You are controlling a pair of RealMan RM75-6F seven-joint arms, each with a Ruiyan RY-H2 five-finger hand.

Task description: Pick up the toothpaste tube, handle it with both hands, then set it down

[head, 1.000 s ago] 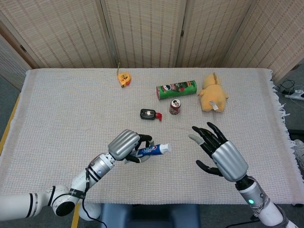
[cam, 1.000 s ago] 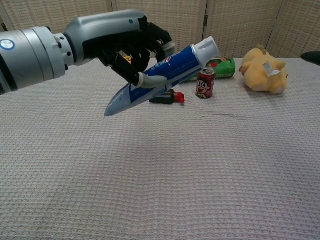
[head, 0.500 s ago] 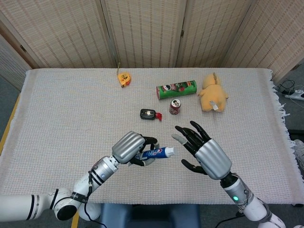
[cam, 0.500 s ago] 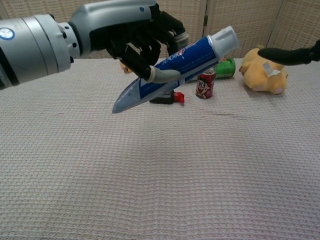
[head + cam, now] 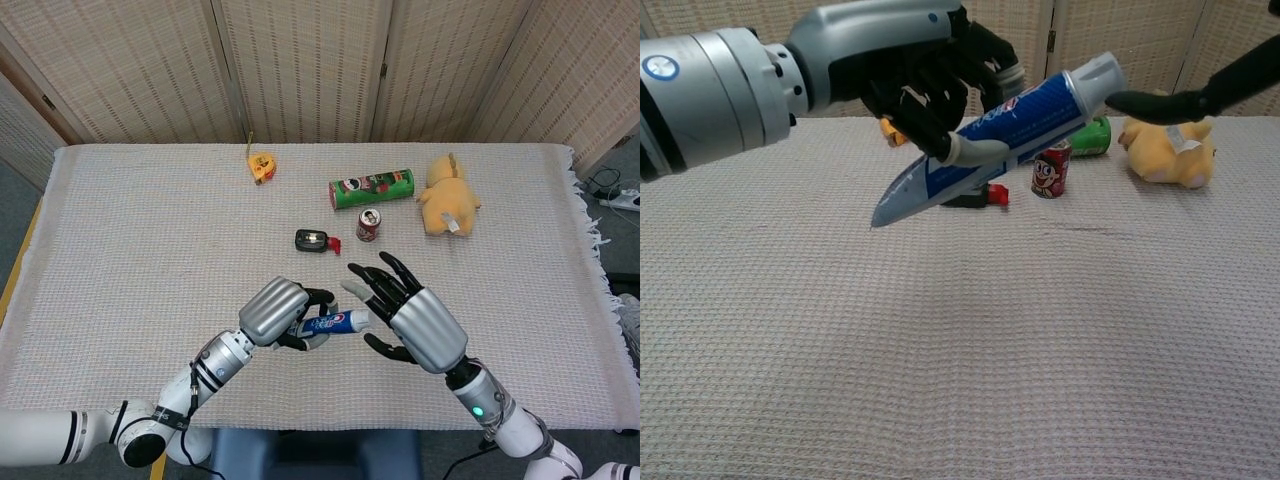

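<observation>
The bench is covered by a pale waffle-weave cloth with a fringed edge on the right. Behind it stand folding screen panels of woven, light-coloured material. A power strip and cables lie on the floor at the far right.

On the cloth, toward the far side: a yellow tape measure, a green crisp canister lying on its side, a small red can upright just in front of it, a yellow plush toy to the right, and a black-and-red object left of the can.

The left hand holds the toothpaste tube clear of the bench, fingers wrapped around its middle. The tube is tilted, cap up toward the right, crimped end down toward the left.

The right hand holds nothing; its fingers are spread apart.

Change from one second ago: the right hand has travelled leftward and now sits just beside the cap. In the chest view a fingertip is at the cap; contact cannot be confirmed. The left hand has shifted slightly right, grip unchanged.
</observation>
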